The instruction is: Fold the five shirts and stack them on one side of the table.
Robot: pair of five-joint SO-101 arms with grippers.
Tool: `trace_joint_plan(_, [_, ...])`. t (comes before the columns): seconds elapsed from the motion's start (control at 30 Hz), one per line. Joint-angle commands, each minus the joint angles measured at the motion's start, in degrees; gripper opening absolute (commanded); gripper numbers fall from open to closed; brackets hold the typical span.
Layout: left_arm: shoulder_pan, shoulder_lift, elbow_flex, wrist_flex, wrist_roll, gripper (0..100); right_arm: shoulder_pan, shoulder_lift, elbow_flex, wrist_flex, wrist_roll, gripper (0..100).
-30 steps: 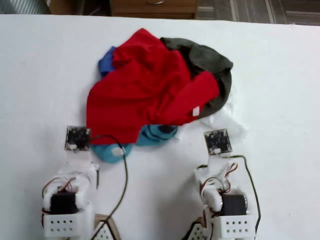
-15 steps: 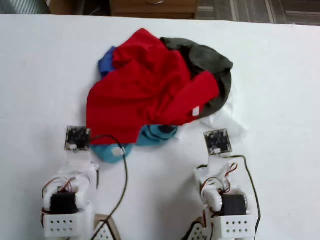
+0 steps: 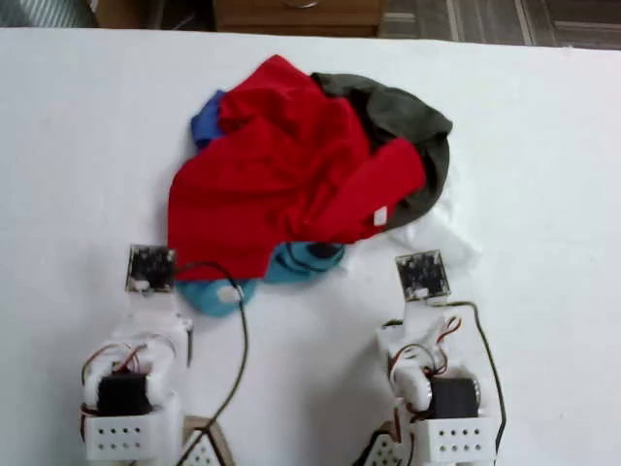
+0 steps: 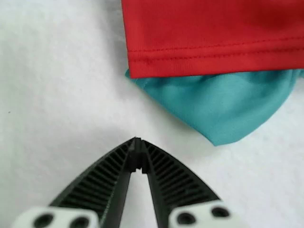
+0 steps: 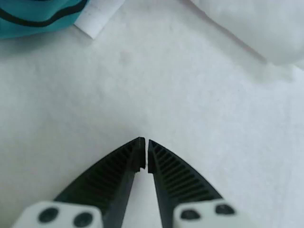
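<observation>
Five shirts are heaped in one messy pile on the white table [image 3: 78, 146]. The red shirt [image 3: 281, 175] is spread on top. A teal shirt [image 3: 303, 262] is tucked under its near edge. A dark green shirt [image 3: 412, 126] and a blue shirt [image 3: 206, 118] peek out at the far side. A white shirt [image 3: 441, 233] is hard to pick out against the table.

The jaws of the left gripper [image 4: 138, 142] are pressed together and nothing is held. Just ahead of their tips lies the red shirt's stitched hem, with a fold of teal cloth poking out from under it. The jaws of the right gripper [image 5: 145, 142] are closed too, on nothing. Bare table lies right ahead of them, with teal and white cloth a little farther on.

The shirts are judged to be soft, light and floppy. They will likely sag and bunch up when lifted, and one may be dragged along by another. The red cloth looks smooth, so it could slip. It is best taken first, pinched at the thick hem near a corner, once the jaws are opened.
</observation>
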Motion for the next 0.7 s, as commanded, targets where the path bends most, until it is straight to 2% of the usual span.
trace_joint_plan(0.0, [0.5, -1.3, 1.1, 0.3, 0.4, 3, 0.1, -0.1, 0.4, 0.3, -0.4, 2.3])
trace_joint_plan(0.1, [0.5, -1.3, 1.1, 0.3, 0.4, 3, 0.1, -0.1, 0.4, -1.5, -0.4, 2.3])
trace_joint_plan(0.23, [0.5, -1.3, 1.1, 0.3, 0.4, 3, -0.9, -0.1, 0.4, -11.1, -0.1, 3.0])
trace_joint_plan(0.4, [0.5, -1.3, 1.1, 0.3, 0.4, 3, -2.2, -0.1, -1.3, -24.9, 0.0, 13.9])
trace_joint_plan(0.5, [0.5, -1.3, 1.1, 0.3, 0.4, 3, -1.8, 0.1, -6.1, -24.8, 0.0, 16.8])
trace_joint_plan(0.67, [0.5, -1.3, 1.1, 0.3, 0.4, 3, -0.7, 0.4, -17.5, -15.6, 0.0, 15.8])
